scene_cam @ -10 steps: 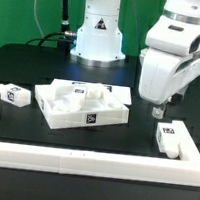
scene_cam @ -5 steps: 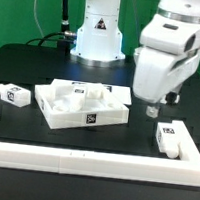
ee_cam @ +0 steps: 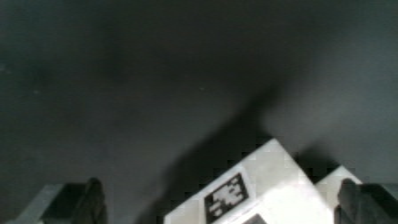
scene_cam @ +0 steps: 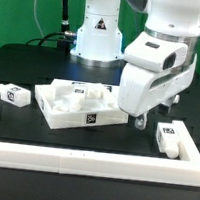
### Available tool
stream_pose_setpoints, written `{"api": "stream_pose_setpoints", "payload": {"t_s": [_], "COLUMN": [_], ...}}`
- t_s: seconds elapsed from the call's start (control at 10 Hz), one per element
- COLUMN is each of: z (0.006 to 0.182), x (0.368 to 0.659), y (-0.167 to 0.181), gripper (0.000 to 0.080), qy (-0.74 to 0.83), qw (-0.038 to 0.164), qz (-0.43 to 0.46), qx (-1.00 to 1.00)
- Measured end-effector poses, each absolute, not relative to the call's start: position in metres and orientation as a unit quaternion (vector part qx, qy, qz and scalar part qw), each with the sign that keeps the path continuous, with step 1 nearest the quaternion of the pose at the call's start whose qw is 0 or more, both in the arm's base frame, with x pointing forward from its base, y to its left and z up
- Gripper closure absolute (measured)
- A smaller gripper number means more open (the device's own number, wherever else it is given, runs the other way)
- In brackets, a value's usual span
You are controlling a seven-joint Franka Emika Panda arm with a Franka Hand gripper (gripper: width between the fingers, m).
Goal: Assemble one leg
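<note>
One leg (scene_cam: 168,137) lies on the table at the exterior view's right, a stubby white post with a tag. Another leg (scene_cam: 15,94) lies at the far left. The white square tabletop (scene_cam: 82,106) sits in the middle, with a further white piece (scene_cam: 88,90) resting on it. My gripper (scene_cam: 140,120) hangs just beside the tabletop's right edge, to the left of the right leg. In the wrist view my gripper (ee_cam: 217,205) is open, and a white tagged corner (ee_cam: 267,190) shows between its dark fingers (ee_cam: 80,202). It holds nothing.
A long white rail (scene_cam: 81,162) runs along the table's front and turns back at the right end beside the leg. The robot's white base (scene_cam: 98,32) stands behind the tabletop. Cables hang at the back left.
My gripper has swung toward the exterior view's left and come lower, from above the right leg to the tabletop's right edge. The parts have not moved.
</note>
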State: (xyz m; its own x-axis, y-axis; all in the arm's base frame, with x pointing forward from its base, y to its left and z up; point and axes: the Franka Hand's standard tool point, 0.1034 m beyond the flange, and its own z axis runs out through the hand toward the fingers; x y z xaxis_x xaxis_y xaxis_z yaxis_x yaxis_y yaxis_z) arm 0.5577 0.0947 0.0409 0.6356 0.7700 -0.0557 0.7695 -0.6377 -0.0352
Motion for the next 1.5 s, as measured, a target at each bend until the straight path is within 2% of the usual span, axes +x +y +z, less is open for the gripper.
{"api": "stream_pose_setpoints", "payload": {"t_s": [0.1, 0.5, 0.9, 1.1, 1.5], "z": [0.038, 0.036, 0.027, 0.026, 0.026], "x": [0.562, 0.563, 0.571, 0.571, 0.580], "y": [0.096, 0.094, 0.095, 0.100, 0.089], "gripper": [0.0150, 0.0150, 0.0150, 0.0150, 0.0150], "qy": [-0.391, -0.390, -0.315, -0.314, -0.331], "qw": [0.010, 0.010, 0.010, 0.011, 0.011], "qz": [0.033, 0.033, 0.048, 0.046, 0.013], "qx": [-0.920, -0.920, -0.948, -0.948, -0.944]}}
